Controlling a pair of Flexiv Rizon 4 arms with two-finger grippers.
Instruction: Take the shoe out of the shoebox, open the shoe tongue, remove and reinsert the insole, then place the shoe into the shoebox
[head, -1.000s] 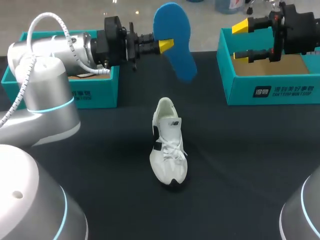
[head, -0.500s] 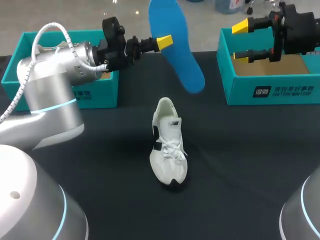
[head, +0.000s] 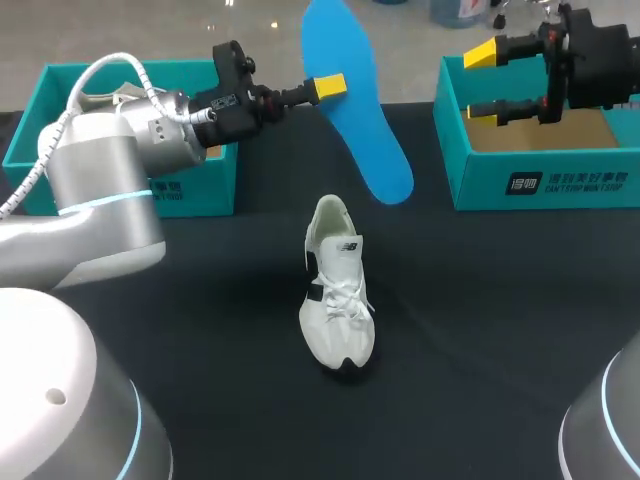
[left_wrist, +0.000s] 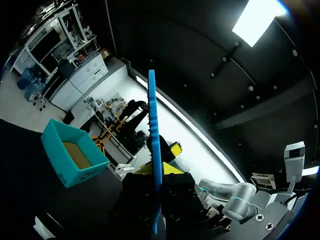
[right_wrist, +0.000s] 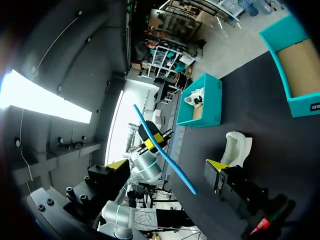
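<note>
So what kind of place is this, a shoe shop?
Probably not a shop, more likely a robot lab or test bench. Two robot arms hang over a black table with a white shoe on it; the left gripper holds a blue insole, and teal shoeboxes stand at both sides.

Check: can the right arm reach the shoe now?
Probably yes. The right gripper is open, empty; the shoe stands uncovered mid-table. The insole held by the left gripper hangs raised behind it.

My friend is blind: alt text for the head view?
The left end effector holds a blue insole aloft behind a white shoe on the black table; the right end effector hangs open by a teal shoebox.
</note>
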